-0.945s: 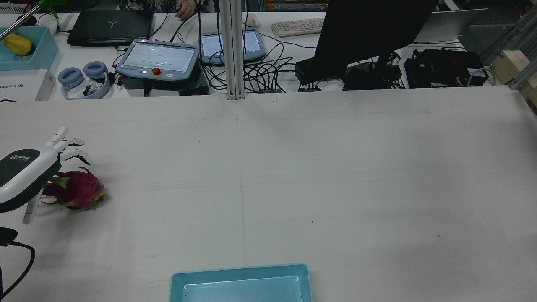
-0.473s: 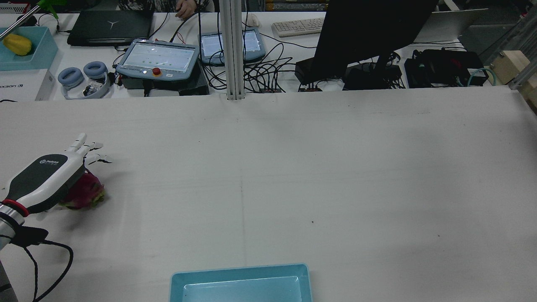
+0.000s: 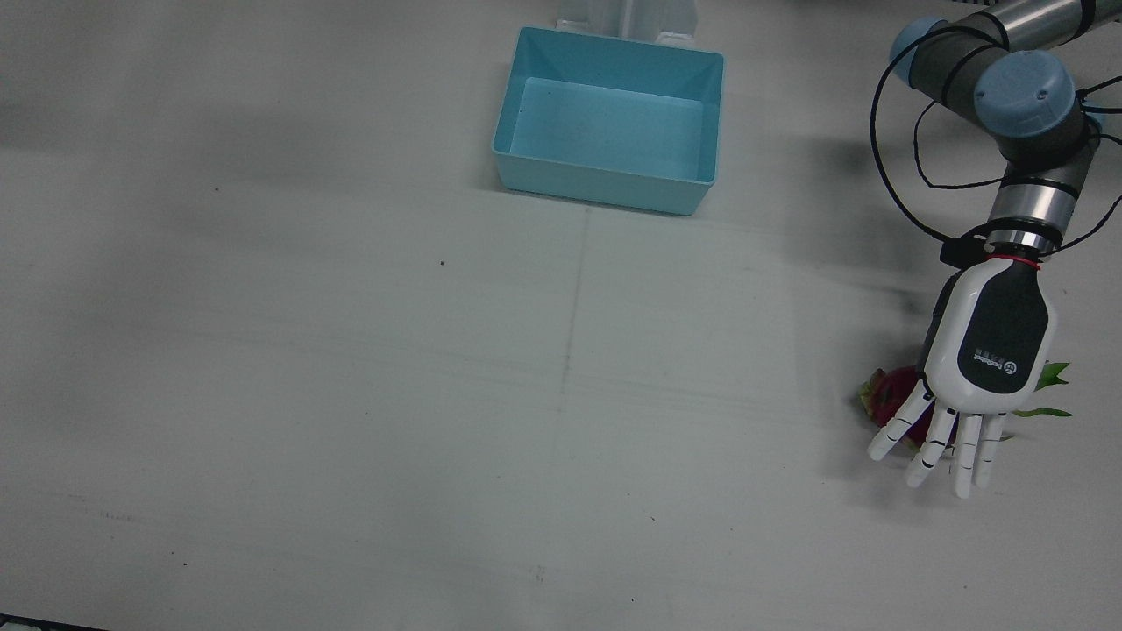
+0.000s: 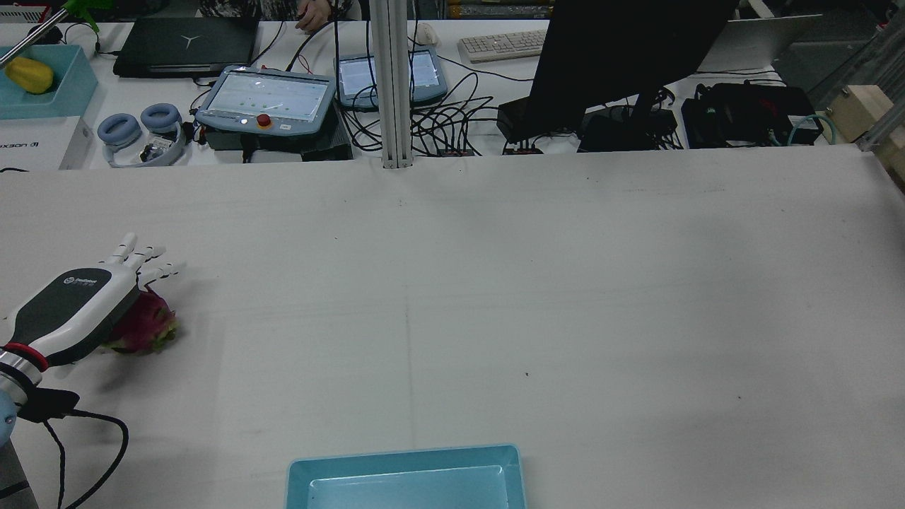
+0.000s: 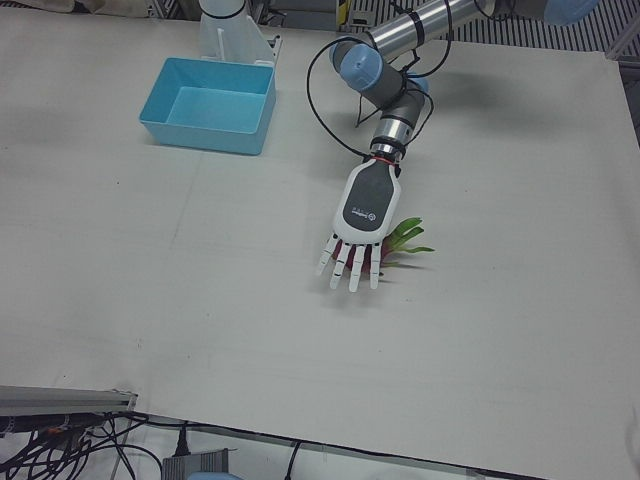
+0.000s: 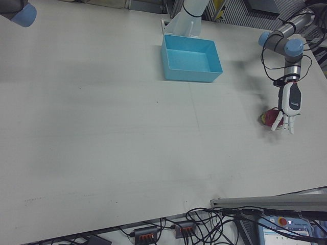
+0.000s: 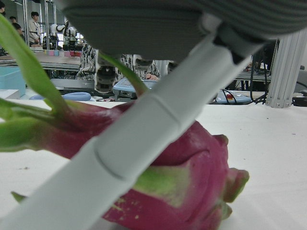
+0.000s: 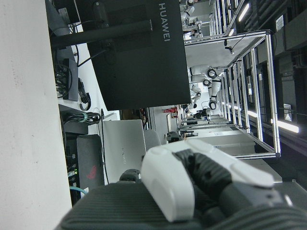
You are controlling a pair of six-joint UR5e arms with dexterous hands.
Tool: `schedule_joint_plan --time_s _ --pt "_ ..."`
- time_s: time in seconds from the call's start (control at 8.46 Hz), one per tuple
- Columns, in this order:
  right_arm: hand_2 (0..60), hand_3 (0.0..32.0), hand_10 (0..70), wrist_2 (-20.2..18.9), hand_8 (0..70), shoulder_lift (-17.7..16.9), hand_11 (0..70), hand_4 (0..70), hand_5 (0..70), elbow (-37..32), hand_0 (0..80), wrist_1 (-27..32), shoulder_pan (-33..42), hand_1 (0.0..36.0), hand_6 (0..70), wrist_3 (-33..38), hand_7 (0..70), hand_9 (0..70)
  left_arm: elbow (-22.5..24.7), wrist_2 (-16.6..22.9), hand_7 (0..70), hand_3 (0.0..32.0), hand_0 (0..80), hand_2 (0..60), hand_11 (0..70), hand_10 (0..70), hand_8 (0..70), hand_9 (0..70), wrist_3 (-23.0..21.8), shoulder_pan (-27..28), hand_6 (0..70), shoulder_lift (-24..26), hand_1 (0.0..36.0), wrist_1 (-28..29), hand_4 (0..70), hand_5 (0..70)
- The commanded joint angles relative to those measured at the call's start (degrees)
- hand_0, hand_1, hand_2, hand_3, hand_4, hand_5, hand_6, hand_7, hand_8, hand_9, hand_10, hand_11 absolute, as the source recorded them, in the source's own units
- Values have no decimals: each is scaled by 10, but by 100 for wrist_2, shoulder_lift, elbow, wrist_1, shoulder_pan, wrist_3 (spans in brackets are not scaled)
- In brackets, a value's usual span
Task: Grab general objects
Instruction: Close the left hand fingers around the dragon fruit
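A pink dragon fruit (image 3: pixel 884 394) with green leaf tips lies on the white table at the robot's left edge. It also shows in the rear view (image 4: pixel 147 326) and fills the left hand view (image 7: pixel 192 177). My left hand (image 3: pixel 983 350) hovers palm-down right over it, open, with its fingers (image 3: pixel 936 443) stretched out flat and spread past the fruit. In the left hand view one finger (image 7: pixel 144 139) crosses in front of the fruit. My right hand (image 8: pixel 192 187) shows only in its own view, raised away from the table; its fingers' state is unclear.
A light blue bin (image 3: pixel 605 188) stands at the robot's near edge of the table, mid-width; it also shows in the rear view (image 4: pixel 403 463). Beyond the table's far edge are tablets, cables and a monitor (image 4: pixel 622 56).
My left hand has moved down over the dragon fruit and now covers most of it. Its fingers stay open. The fruit has not moved.
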State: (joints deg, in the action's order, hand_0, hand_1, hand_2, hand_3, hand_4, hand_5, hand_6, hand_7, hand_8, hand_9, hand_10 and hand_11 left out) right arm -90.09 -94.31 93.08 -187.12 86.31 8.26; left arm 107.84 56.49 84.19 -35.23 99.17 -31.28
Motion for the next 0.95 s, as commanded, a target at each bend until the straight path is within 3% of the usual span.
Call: schedule_joint_plan --time_s 0.0,0.12,0.24,0.35,0.71,0.83 --pt "0 0 0 0 0 0 0 0 0 0 0 0 0 0 0 0 0 0 -70 -85 186 154 800 600 0 0 0 23 80 16 0 14 360 -1 0 102" --pt "0 0 0 0 0 0 0 0 0 0 0 0 0 0 0 0 0 0 -79 -94 210 128 800 600 0 0 0 28 158 16 0 67 360 -1 0 235" --pt "0 0 0 0 0 0 0 0 0 0 0 0 0 0 0 0 0 0 -210 -94 222 122 800 600 0 0 0 30 194 16 0 206 360 -1 0 265" --pt "0 0 0 0 0 0 0 0 0 0 0 0 0 0 0 0 0 0 -394 -94 217 130 800 600 0 0 0 29 194 16 0 338 360 -1 0 228" --pt "0 0 0 0 0 0 0 0 0 0 0 0 0 0 0 0 0 0 -623 -103 217 110 800 600 0 0 0 29 203 16 0 375 360 86 0 320" --pt "0 0 0 0 0 0 0 0 0 0 0 0 0 0 0 0 0 0 -720 -94 215 116 800 600 0 0 0 29 203 8 0 366 360 156 0 293"
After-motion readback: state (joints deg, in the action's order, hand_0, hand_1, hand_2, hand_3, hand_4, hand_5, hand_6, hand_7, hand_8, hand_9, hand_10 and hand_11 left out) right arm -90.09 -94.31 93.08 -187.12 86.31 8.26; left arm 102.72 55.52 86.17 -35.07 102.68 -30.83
